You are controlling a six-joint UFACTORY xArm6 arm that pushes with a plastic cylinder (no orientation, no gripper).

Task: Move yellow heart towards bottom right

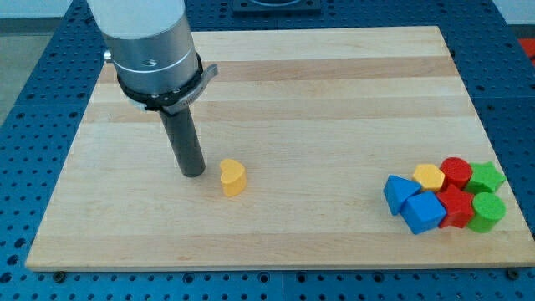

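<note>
Left of centre on the wooden board [276, 75], my tip [194, 173] stands just beside the yellow heart [232, 177], on its left, a bare rod with nothing to close. Well apart, at the view's bottom right, the other blocks cluster: blue [399, 192], yellow [429, 176], red [456, 171], green [486, 211].

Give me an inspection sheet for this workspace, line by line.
Surface: pale wooden board, lying on a blue perforated table.
Job's things: yellow heart-shaped block, alone left of the board's centre.
Clutter: cluster at the view's bottom right: blue triangular block, blue block, yellow block, red cylinder, red block, green star-like block, green cylinder.
Gripper: none; my tip sits just left of the heart, contact unclear.
Cables: nothing seen.
Surroundings: grey floor beyond the table at the top left, something grey and red at the top right.
</note>
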